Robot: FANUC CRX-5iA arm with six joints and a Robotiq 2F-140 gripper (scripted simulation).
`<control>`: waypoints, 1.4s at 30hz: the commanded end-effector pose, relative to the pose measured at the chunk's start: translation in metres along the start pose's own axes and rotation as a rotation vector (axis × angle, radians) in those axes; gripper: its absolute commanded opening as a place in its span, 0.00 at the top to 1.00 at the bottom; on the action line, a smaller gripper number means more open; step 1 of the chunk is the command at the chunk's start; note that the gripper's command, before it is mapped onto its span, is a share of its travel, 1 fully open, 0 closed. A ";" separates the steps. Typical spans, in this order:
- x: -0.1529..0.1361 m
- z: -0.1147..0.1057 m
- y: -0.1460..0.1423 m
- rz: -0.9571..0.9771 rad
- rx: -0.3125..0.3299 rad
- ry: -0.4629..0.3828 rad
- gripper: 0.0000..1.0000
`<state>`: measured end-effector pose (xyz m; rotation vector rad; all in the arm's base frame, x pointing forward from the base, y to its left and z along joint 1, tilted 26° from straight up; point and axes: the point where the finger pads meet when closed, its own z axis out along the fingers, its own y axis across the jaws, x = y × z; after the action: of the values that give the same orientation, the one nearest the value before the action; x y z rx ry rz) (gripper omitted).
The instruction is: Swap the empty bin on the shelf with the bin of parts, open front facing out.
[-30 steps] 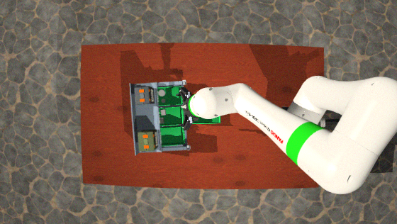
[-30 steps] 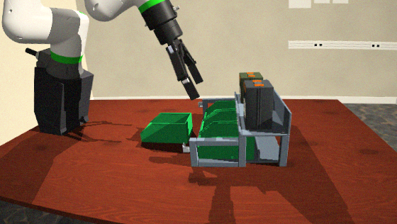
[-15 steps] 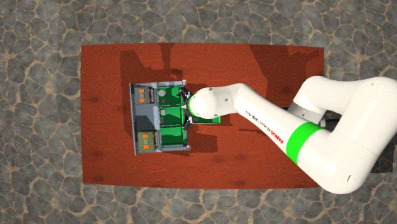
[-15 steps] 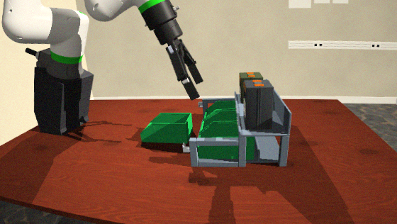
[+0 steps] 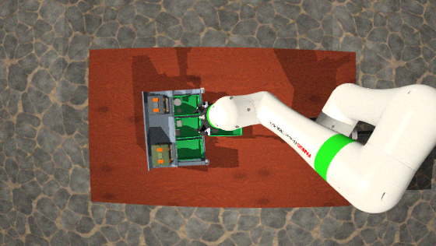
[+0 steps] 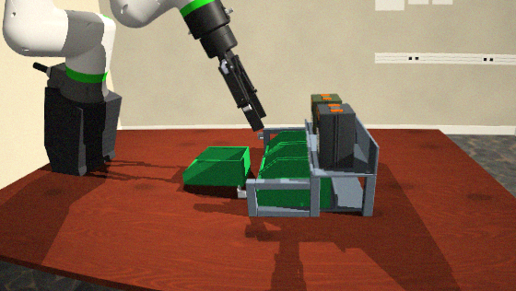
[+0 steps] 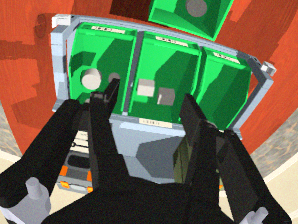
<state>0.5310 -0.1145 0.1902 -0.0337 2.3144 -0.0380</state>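
Posting from my end of the link: the reddish-brown wooden tabletop (image 5: 253, 183) (image 6: 138, 230) (image 7: 20, 75) has my big white arm with green bands (image 5: 296, 132) (image 6: 37, 28) reaching in from one short edge. Toward the opposite short edge, roughly midway between the long ones, sits the blue-grey shelf rack (image 5: 145, 132) (image 6: 314, 198) (image 7: 59, 70).

My black two-finger claw (image 5: 204, 117) (image 6: 260, 122) (image 7: 150, 97) hangs tilted above the rack's front, fingers partway apart and nothing pinched between them.

Three open green bins are in the rack. The empty green bin (image 5: 189, 149) (image 6: 295, 134) (image 7: 220, 95) is in the end slot, on the olive case's side, so that spot isn't free yet. The middle green bin (image 5: 191, 130) (image 6: 290, 149) (image 7: 170, 57) and the other end green bin (image 5: 191, 109) (image 6: 286, 195) (image 7: 102, 50) both hold parts. The loose green open bin (image 5: 237, 132) (image 6: 216, 168) (image 7: 165, 20) is upright on the table, in front of the rack on the arm's side.

Up on the top board, a dark grey case with orange latches (image 5: 156, 105) (image 6: 336, 138) (image 7: 75, 172) stands at one end and an olive case with orange latches (image 5: 165, 149) (image 6: 321, 98) (image 7: 183, 160) at the other.

Small stuff: a pale round piece (image 7: 91, 79) and a darker disc (image 7: 114, 79) in that parts-holding end bin, a light block (image 7: 145, 87) and a greyer block (image 7: 166, 96) in the middle one, and a grey disc (image 7: 196, 7) in the loose bin.
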 end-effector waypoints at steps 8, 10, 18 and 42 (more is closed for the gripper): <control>-0.001 0.000 0.000 0.000 0.001 -0.001 0.90; -0.001 0.000 0.000 0.000 0.001 -0.001 0.90; -0.001 0.000 0.000 0.000 0.001 -0.001 0.90; -0.001 0.000 0.000 0.002 0.021 0.113 0.90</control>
<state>0.5302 -0.1153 0.1894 -0.0261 2.3771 -0.0535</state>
